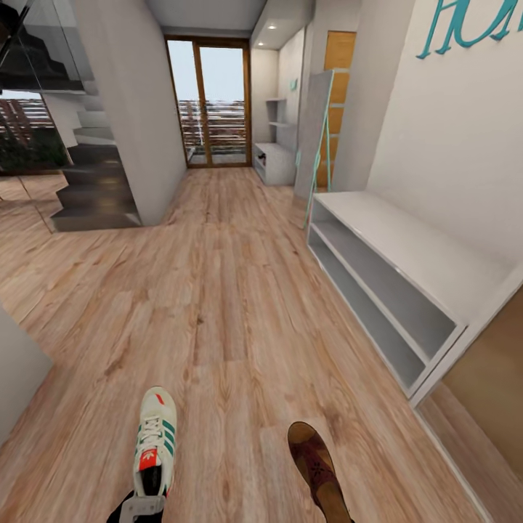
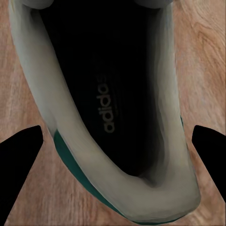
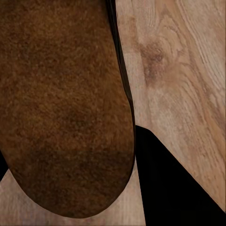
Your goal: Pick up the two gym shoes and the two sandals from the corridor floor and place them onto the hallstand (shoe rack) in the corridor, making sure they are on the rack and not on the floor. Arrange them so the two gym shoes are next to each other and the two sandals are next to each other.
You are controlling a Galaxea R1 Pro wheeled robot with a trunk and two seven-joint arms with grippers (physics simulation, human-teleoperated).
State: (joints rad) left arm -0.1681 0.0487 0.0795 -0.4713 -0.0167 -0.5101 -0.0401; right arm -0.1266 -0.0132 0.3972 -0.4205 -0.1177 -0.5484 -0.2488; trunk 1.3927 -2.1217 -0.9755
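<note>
Gym shoe (image 2: 117, 117) between left end effector (image 2: 113, 146) fingers

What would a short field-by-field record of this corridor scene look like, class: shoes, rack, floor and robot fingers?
gym shoe: one held up in the left gripper, toe pointing up the corridor
sandal: one held up in the right gripper, right of the gym shoe
hallstand: along the right wall, bench top and shelves bare
floor: wood-grain planks
left fingers: spread either side of the gym shoe's heel
right fingers: one beside the sandal's insole
</note>
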